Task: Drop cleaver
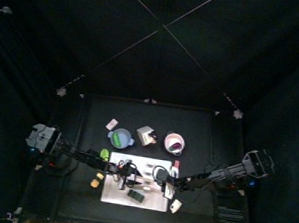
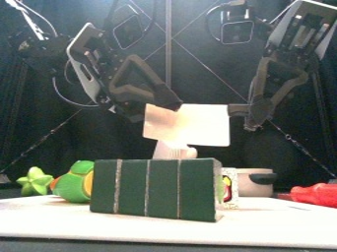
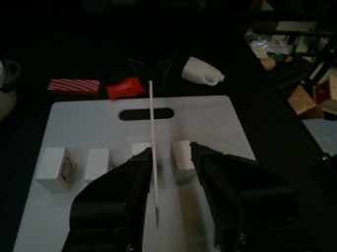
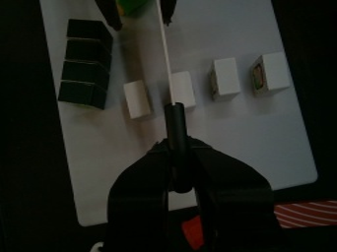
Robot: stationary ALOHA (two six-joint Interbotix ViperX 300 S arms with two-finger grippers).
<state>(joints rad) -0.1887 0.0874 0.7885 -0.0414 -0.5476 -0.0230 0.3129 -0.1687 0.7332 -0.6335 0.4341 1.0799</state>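
Left gripper [image 3: 168, 156]: black two-jaw tool, jaws spread wide. We see one jaw on each side of the blade and neither touching it.

Item between those jaws: the cleaver [image 3: 153, 138]. It has a pale, flat, thin blade that shows only as a fine white line when seen edge-on from the left wrist. The blade runs away from the tool to a short black handle [image 3: 125, 89] at its far end. From the front its broad, smooth face hangs in the air between the two tools, clear of the table.

Right gripper [image 2: 241, 116], at the far end of the cleaver: jaws drawn close. We judge they pinch the handle end, though the contact itself is dark.

Status: we judge the cleaver handed over to the right gripper. One tool is free of the cleaver and the other appears to carry it alone, so the cleaver is not yet down. What remains is for the free tool to move away.

Below the tool: white board [image 3: 263, 148], a matte rounded rectangle with a slot for a handle. Small white blocks [image 3: 59, 165] stand on it in a row.

Beyond the handle: red-and-white striped piece [image 3: 73, 86] and a pale bottle [image 3: 200, 69] lying on its side.
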